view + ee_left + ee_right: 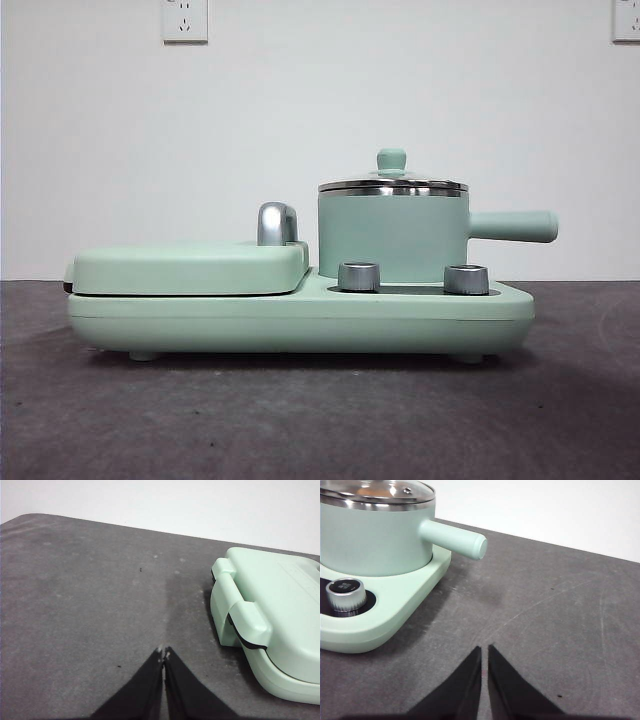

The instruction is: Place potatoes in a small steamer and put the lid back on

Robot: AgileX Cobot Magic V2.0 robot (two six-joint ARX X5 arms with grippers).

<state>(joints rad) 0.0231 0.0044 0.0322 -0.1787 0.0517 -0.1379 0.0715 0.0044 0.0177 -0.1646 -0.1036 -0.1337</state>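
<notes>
The small steamer (392, 235) (375, 537) is a mint-green pot standing on the right half of a green cooker base, its straight handle (512, 226) (454, 539) pointing right. The glass lid (392, 184) (375, 492) with a green knob sits on its steel rim. An orange-brown patch, the potatoes (372, 490), shows through the glass. My left gripper (163, 653) hovers shut over bare table beside the griddle end. My right gripper (484, 650) hovers shut over the table near the pot's handle. Neither holds anything.
The cooker base (300, 315) carries a flat hinged griddle cover (190, 265) (280, 610) with a chrome handle (276, 223) on its left half. Two chrome dials (359, 276) (466, 279) (346, 594) face the front. The dark grey tabletop (320, 420) ends at a white wall.
</notes>
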